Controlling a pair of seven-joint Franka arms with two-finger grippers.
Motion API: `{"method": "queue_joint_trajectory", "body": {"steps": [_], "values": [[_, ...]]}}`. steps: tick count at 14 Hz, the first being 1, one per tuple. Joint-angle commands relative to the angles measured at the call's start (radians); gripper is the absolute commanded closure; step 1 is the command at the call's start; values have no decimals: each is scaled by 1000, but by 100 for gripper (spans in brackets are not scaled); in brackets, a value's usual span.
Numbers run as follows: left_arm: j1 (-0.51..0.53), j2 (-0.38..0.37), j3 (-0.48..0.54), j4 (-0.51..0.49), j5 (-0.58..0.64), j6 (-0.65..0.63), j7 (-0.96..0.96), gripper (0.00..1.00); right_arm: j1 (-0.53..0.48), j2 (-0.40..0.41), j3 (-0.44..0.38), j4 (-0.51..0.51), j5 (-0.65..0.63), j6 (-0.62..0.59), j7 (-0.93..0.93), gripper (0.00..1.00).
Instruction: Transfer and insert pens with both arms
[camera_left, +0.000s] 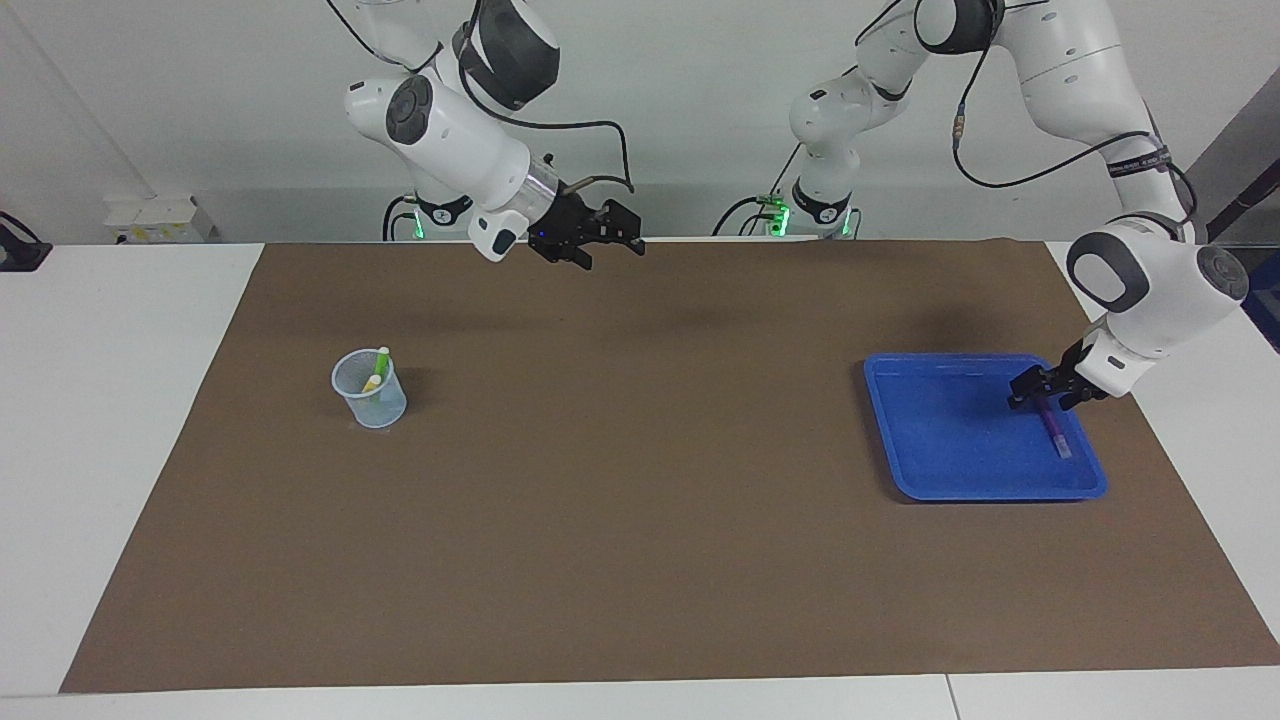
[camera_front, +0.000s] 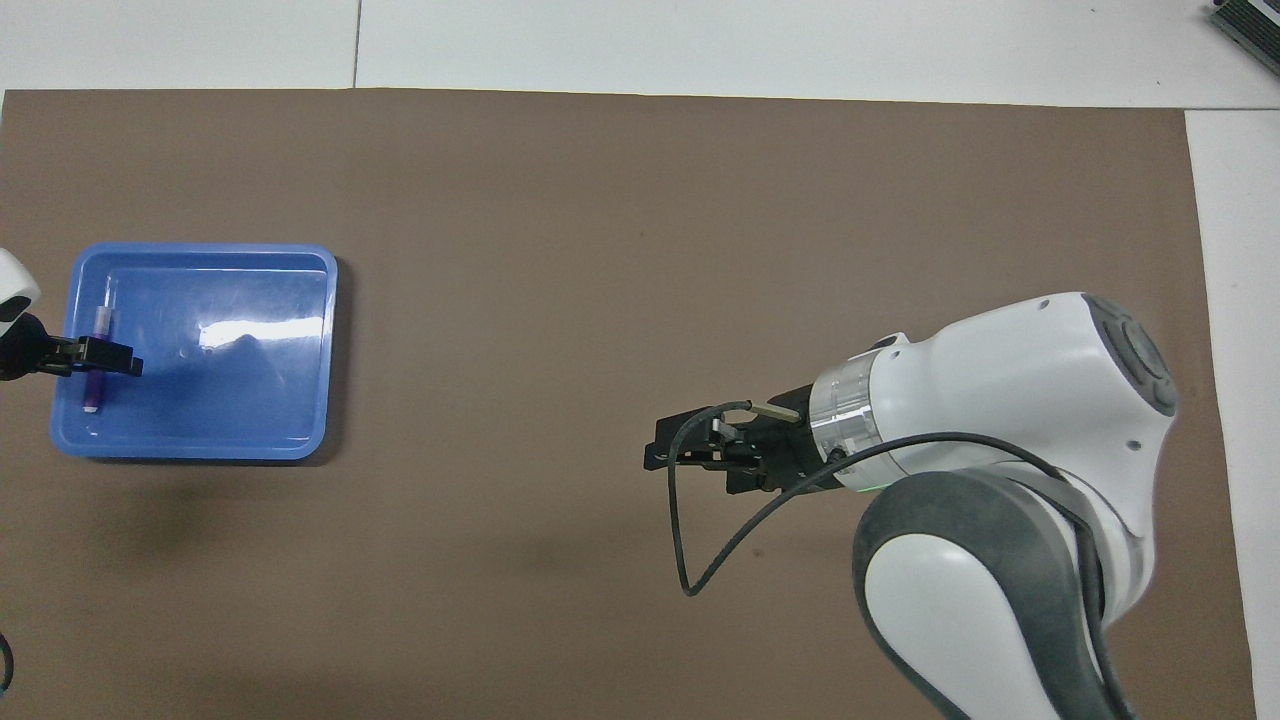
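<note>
The purple pen (camera_left: 1055, 435) lies in the blue tray (camera_left: 940, 430) toward the left arm's end of the table, along the tray's outer side; it also shows in the overhead view (camera_front: 101, 320). My left gripper (camera_left: 1040, 395) is low over the pen's middle, open, with one finger on each side of it; it shows in the overhead view (camera_front: 100, 356) too. The green pen (camera_left: 381, 362) and the yellow pen (camera_left: 371, 383) stand in a clear cup (camera_left: 370, 400). My right gripper (camera_left: 612, 240) waits in the air, open and empty, over the mat near the robots.
A brown mat (camera_left: 640, 520) covers most of the white table. In the overhead view the right arm (camera_front: 1000, 480) hides the cup. The tray (camera_front: 250, 400) holds nothing but the purple pen.
</note>
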Motion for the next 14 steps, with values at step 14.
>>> {"method": "queue_joint_trajectory", "body": {"steps": [14], "values": [[-59, 0, -1, -72, 17, 135, -106, 0, 19, -10, 7, -8, 17, 53, 3, 0]]}}
